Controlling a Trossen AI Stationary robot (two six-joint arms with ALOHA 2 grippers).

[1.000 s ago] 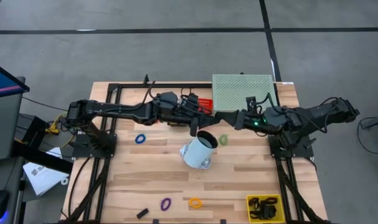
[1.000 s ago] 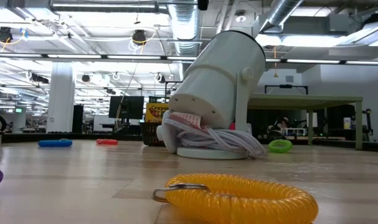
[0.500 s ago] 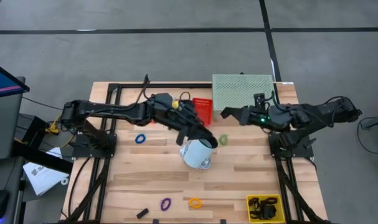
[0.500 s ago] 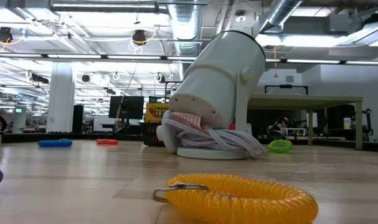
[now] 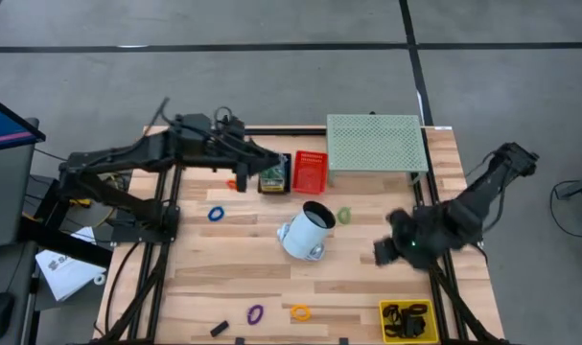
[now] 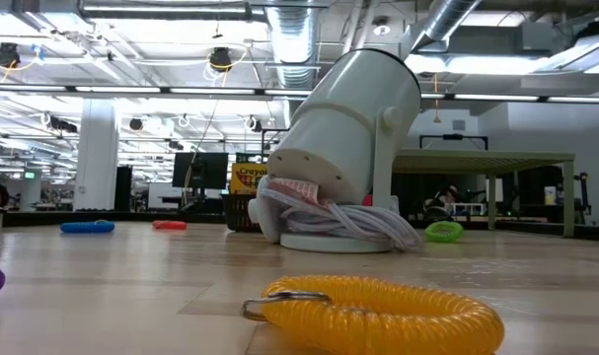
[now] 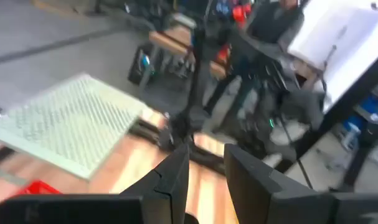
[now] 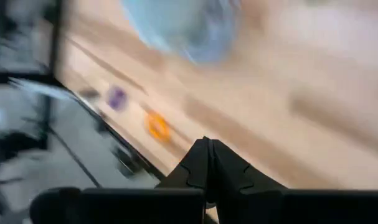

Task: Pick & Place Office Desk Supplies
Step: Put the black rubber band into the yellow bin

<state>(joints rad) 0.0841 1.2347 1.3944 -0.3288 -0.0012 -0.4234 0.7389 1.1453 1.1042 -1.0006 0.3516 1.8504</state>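
Lighting even, bright, from ceiling strips (image 6: 161, 12) in low view. Soft shadows on desk (image 5: 233, 268). Both wrist views badly motion-blurred, right one worst. Yellow ring (image 6: 378, 314) up close, slightly soft. No harsh glare.

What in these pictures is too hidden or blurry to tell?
- Yellow bin, high view: the dark things inside are too small to name.
- White cup's inside: hidden in the low view by its own tilted wall.
- Right wrist view: motion blur smears everything beyond the right claw.
- Room beyond the left claw, left wrist view: too blurred to make out fine detail.
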